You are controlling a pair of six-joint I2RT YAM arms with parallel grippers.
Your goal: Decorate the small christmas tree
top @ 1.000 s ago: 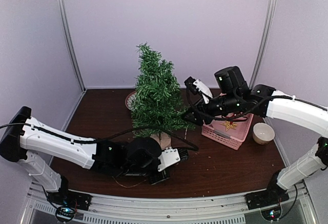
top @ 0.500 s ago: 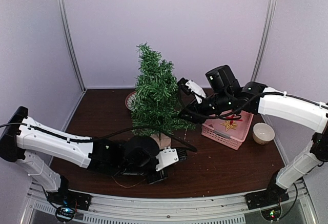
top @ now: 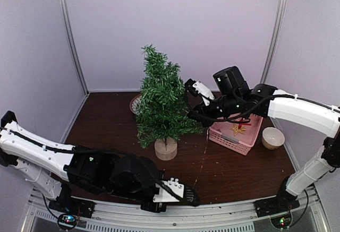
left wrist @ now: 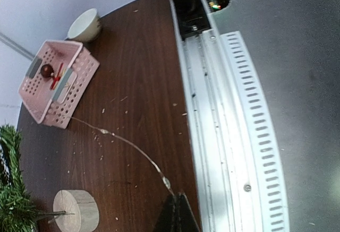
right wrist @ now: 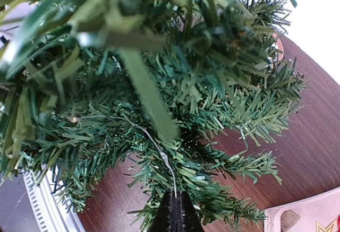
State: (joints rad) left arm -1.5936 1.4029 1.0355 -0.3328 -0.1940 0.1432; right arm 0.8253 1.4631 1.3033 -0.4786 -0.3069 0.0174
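Left claw point(left wrist: 177, 212): pinching thin wire point(left wrist: 130, 144).
Right claw point(right wrist: 175, 211): pinching wire, small christmas tree point(right wrist: 175, 83) just ahead.
Count: one tree, one basket point(top: 228, 140).

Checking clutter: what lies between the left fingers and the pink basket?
In the left wrist view, a thin wire runs from the left fingers toward the pink basket across the table, plus small specks.

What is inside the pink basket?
A gold star lies in the pink basket in the top view; the left wrist view shows a dark red ball and a red piece. The right arm covers its far part from above.
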